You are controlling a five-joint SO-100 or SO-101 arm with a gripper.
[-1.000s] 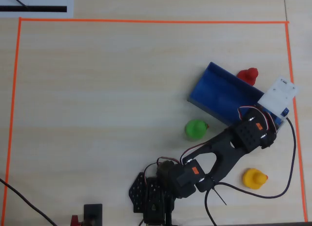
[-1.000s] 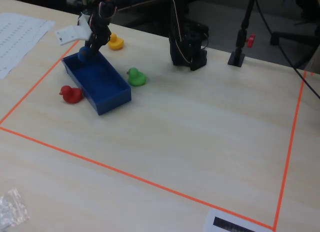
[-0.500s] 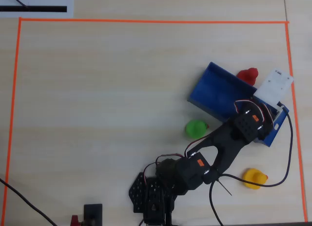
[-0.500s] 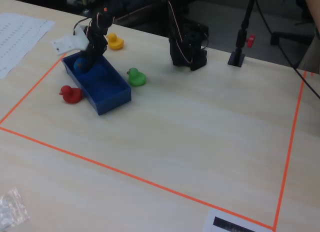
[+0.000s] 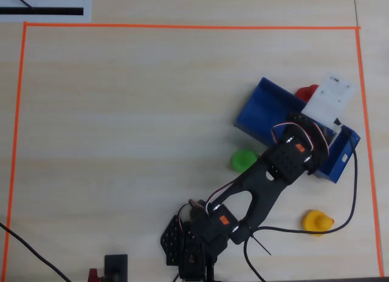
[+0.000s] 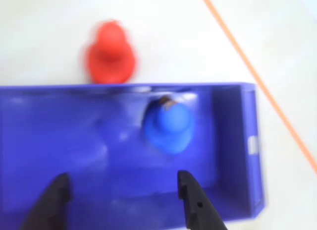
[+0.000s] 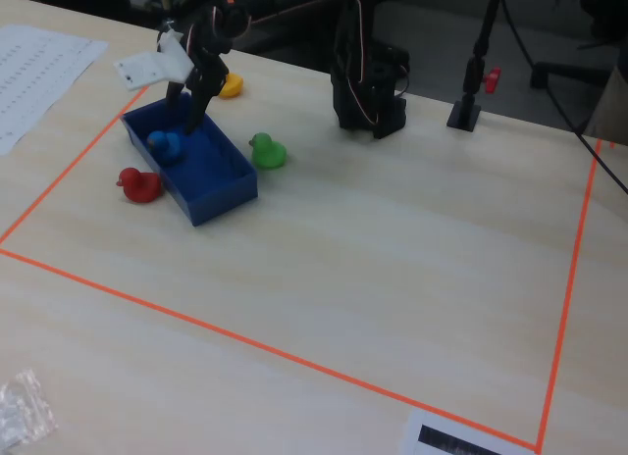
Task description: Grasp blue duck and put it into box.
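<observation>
The gripper [image 6: 124, 198], fingers spread and empty, hovers over the box [image 6: 230, 141]; the blue duck [image 6: 168, 126] sits inside, just ahead of the fingertips, near the table's orange-taped edge.

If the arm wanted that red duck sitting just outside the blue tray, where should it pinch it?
Probably the round body of the red duck, coming straight down from above. It stands upright on the table, close against the box wall, but one finger fits on each flank. Closing along the wall, not across it, keeps the open gripper clear of the rim.
</observation>
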